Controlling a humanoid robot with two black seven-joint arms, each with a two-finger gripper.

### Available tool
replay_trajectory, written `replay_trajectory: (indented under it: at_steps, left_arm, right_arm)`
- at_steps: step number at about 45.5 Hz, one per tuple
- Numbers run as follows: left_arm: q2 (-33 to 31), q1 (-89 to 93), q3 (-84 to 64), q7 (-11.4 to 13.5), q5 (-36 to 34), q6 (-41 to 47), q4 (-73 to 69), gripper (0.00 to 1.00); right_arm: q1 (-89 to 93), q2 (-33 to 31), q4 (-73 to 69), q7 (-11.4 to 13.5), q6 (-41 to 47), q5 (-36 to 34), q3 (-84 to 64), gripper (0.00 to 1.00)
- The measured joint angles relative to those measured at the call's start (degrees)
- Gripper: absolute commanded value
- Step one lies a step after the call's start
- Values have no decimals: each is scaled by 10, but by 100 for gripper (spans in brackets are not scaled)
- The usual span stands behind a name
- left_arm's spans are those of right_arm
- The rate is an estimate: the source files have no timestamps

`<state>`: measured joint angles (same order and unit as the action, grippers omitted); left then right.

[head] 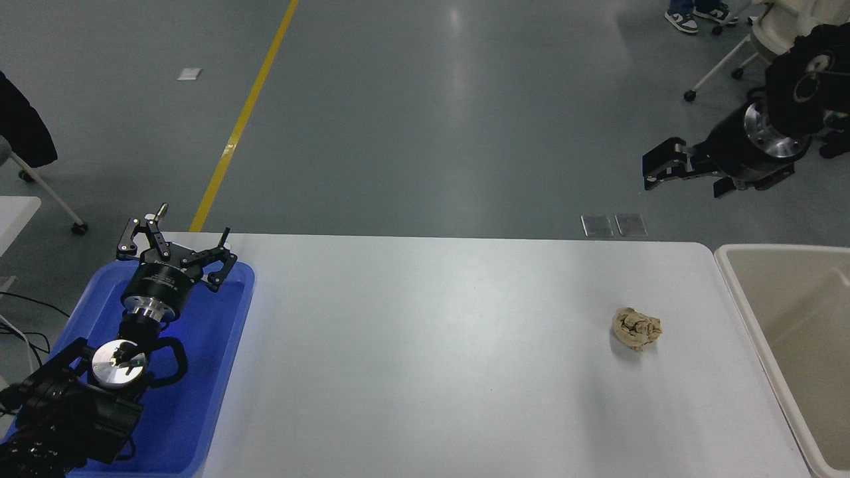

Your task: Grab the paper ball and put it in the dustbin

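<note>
The paper ball (637,328), a crumpled tan wad, lies on the white table (431,345) at the right, a short way left of the dustbin (729,279). The dustbin is a beige, cream-rimmed bin at the table's right edge, its inside empty as far as shown. My right gripper (684,174) hangs high at the upper right, beyond the table's far edge, well above and behind the ball, open and empty. My left gripper (174,249) is parked at the lower left over the blue tray, open and empty.
A shallow blue tray (219,372) lies at the table's left end under the left arm. Office chairs (764,40) and a person's shoes (694,13) are on the floor at the far right. A yellow floor line (246,113) runs beyond the table.
</note>
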<state>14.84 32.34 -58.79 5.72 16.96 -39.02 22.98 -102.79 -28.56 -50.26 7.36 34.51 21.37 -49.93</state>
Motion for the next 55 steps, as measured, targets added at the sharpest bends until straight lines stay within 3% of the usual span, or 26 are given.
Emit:
replay_trajectory:
  at_steps: [28,55]
  left_arm:
    - [0,0,0,1,0,0,0,100]
    - [0,0,0,0,0,0,0,100]
  right_arm:
    - [205,86,84,-6,-216,9,22,100]
    - [363,142,160,-7,-310,11,41,100]
